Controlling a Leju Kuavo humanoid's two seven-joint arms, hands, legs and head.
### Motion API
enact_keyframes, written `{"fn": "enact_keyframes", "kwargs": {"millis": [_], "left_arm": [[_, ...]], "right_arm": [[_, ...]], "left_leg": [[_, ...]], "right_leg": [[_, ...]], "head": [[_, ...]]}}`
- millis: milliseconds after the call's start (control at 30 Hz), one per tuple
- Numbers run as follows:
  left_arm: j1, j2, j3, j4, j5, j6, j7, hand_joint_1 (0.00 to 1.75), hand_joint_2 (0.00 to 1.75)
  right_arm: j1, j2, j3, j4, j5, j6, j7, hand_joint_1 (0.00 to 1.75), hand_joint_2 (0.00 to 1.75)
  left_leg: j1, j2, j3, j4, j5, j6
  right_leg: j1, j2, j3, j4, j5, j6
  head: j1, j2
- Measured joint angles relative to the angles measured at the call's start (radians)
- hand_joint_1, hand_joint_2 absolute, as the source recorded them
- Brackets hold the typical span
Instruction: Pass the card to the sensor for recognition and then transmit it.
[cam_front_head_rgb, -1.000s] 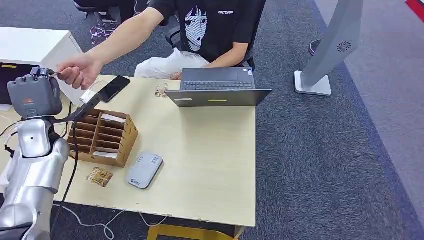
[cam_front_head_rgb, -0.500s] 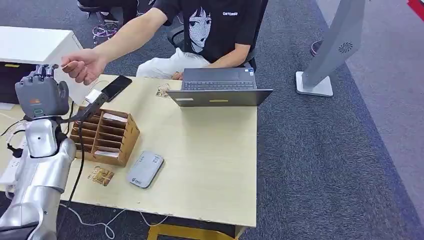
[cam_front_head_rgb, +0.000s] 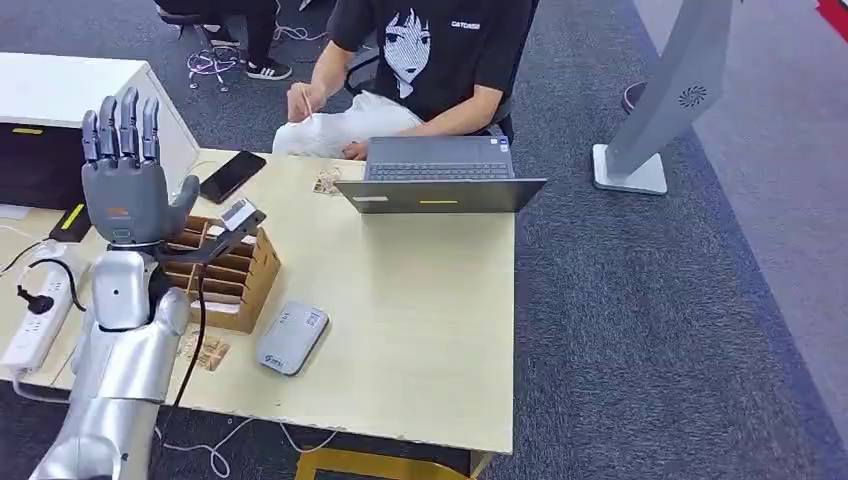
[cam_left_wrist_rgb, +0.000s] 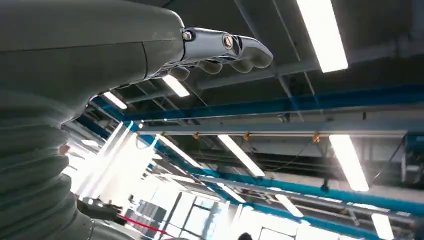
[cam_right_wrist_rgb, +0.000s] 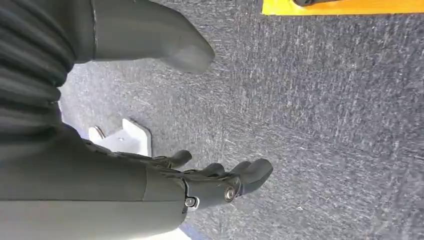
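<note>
My left hand raised above table, fingers spread, holding nothing. Card pinched by person's hand, well apart from me. Right hand hangs over carpet, loosely spread, holding nothing. Risk: lowering arm clips cardboard rack or cable. Reader: smooth grey, rounded slab. Card thin, stiff.

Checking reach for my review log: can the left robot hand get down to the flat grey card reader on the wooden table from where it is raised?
Probably yes. The left robot hand is raised, open and empty; the flat grey card reader lies uncovered on the table, beside the cardboard organiser.
</note>
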Motion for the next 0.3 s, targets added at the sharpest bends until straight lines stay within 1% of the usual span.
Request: {"fn": "enact_keyframes", "kwargs": {"millis": [33, 100, 200, 233, 300], "left_arm": [[0.029, -0.047, 0.041, -0.053, 0.062, 0.0, -0.085, 0.0, 1.75], [0.071, -0.083, 0.074, -0.115, 0.121, 0.002, -0.163, 0.0, 1.75], [0.152, -0.159, 0.142, -0.217, 0.247, 0.002, -0.312, 0.0, 1.75], [0.178, -0.181, 0.165, -0.248, 0.289, 0.002, -0.345, 0.0, 1.75], [0.232, -0.222, 0.206, -0.303, 0.351, 0.003, -0.368, 0.0, 1.75]], "right_arm": [[0.001, 0.001, -0.007, 0.0, 0.0, -0.005, 0.007, 0.0, 1.75], [0.002, 0.002, -0.013, 0.0, -0.006, -0.014, 0.009, 0.0, 1.75], [0.005, 0.006, -0.027, 0.0, -0.008, -0.027, 0.014, 0.0, 1.75], [0.007, 0.008, -0.031, 0.0, -0.009, -0.031, 0.015, 0.0, 1.75], [0.01, 0.01, -0.039, 0.0, -0.011, -0.037, 0.017, 0.0, 1.75]], "left_leg": [[0.0, 0.0, 0.0, 0.0, 0.0, 0.0], [0.0, 0.0, 0.0, 0.0, 0.0, 0.0], [-0.001, 0.0, -0.001, 0.0, -0.001, 0.001], [-0.001, 0.0, -0.001, 0.0, -0.001, 0.001], [0.0, 0.0, -0.001, 0.0, -0.001, 0.001]], "right_leg": [[0.0, 0.0, 0.0, 0.0, 0.0, 0.0], [0.0, 0.0, 0.0, 0.0, 0.0, 0.0], [0.0, 0.0, 0.0, 0.0, -0.001, 0.001], [0.0, 0.0, -0.001, 0.0, -0.001, 0.001], [0.0, 0.0, -0.001, -0.001, -0.002, 0.001]], "head": [[0.0, 0.0], [0.0, 0.0], [0.0, 0.0], [0.0, 0.0], [0.0, 0.0]]}}
